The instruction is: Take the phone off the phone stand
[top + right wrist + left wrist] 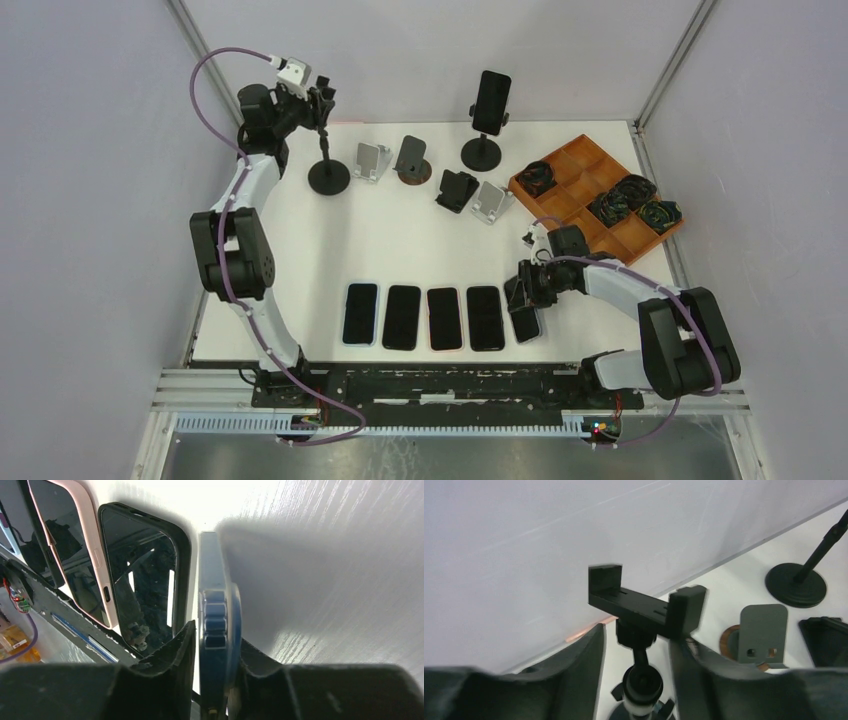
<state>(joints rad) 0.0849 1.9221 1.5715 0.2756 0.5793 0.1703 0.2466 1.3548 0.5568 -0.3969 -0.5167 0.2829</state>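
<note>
The black phone stand [326, 150] at the back left has an empty clamp head [644, 607]. My left gripper [318, 95] [636, 635] is raised at that head, its fingers apart on either side of the stand's neck, touching nothing. A blue-cased phone [212, 570] [526, 320] stands on its edge on the table at the right end of a row of phones. My right gripper [520, 295] [215, 640] straddles it. The right finger is against the case and a sliver of light shows at the left finger [182, 645].
Several phones [444, 318] lie face up in a row near the front edge. Another phone [491, 100] sits in a tall stand at the back. Several small stands [410, 158] line the back. A wooden tray [583, 160] with coiled cables is at the right.
</note>
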